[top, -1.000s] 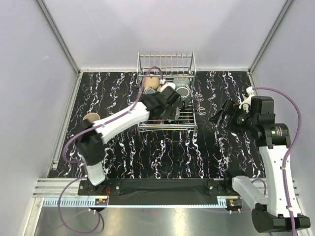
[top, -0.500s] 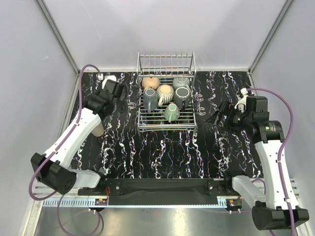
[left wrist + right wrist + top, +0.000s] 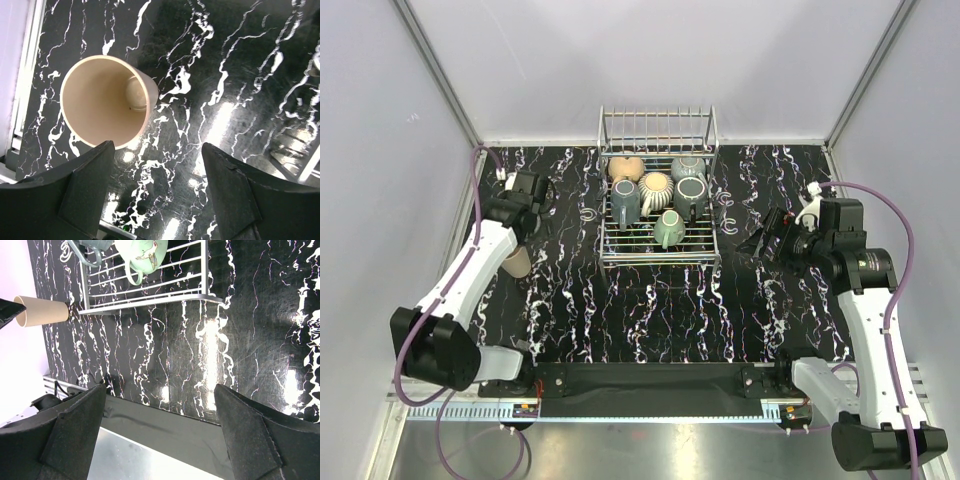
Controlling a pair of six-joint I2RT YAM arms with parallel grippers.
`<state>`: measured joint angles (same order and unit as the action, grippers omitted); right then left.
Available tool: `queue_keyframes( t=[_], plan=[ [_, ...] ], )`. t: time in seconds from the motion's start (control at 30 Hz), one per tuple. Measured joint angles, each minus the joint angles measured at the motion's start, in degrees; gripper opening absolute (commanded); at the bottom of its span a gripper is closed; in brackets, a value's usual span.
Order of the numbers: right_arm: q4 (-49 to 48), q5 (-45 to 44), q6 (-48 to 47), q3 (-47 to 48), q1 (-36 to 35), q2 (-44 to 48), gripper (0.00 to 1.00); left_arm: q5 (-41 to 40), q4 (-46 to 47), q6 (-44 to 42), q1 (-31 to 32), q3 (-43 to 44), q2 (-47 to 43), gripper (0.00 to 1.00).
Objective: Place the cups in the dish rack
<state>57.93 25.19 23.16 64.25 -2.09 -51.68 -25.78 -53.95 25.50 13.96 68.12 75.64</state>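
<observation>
The silver wire dish rack [image 3: 658, 126] stands at the back middle. It holds several cups, among them a tan one [image 3: 625, 166], a beige ribbed one [image 3: 656, 187], a dark grey mug [image 3: 692, 192] and a grey-green mug [image 3: 669, 231] at the front. One tan cup [image 3: 516, 261] stands upright on the table at the left, partly under my left arm. My left gripper [image 3: 538, 205] is open and empty; the cup [image 3: 105, 100] shows just beyond its left finger in the left wrist view. My right gripper [image 3: 760, 241] is open and empty, right of the rack.
The right wrist view shows the rack's front rim [image 3: 150, 301], the grey-green mug [image 3: 145, 254] and the tan cup [image 3: 42, 311] far off. Black marbled table [image 3: 650, 310] with white side walls; a black strip [image 3: 165, 425] runs along its near edge.
My left arm has swung from over the rack out to the left, above the tan cup. The grey-green mug now lies in the rack's front. The right arm barely moved.
</observation>
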Motion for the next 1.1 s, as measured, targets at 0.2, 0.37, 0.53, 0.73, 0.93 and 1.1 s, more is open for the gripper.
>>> queue_keyframes(
  t=[0.2,0.37,0.53,0.73,0.93,1.1],
  plan=[
    [-0.22,0.28,-0.02,-0.55,0.0,0.31,0.95,-1.73,0.61,0.07,-1.14,-1.53,1.55,0.75],
    [-0.24,1.01,-0.02,-0.85,0.0,0.31,0.95,-1.95,1.99,0.0,-2.32,-2.4,3.65,0.71],
    [-0.31,1.05,-0.02,-1.05,0.0,0.31,0.95,-1.86,4.31,-0.52,-3.91,-2.67,7.26,0.57],
    [-0.7,1.07,-0.24,-2.27,0.0,0.11,0.95,-0.31,6.23,-1.38,-5.38,-2.75,12.0,0.17],
    [-2.14,4.13,-1.84,-3.56,0.0,1.07,0.96,1.7,7.56,-2.19,-5.97,-3.56,12.24,0.0],
    [-3.69,8.0,-2.08,-3.65,0.0,1.4,0.96,4.81,7.34,-2.19,-6.03,-3.78,9.64,0.0]
  ],
)
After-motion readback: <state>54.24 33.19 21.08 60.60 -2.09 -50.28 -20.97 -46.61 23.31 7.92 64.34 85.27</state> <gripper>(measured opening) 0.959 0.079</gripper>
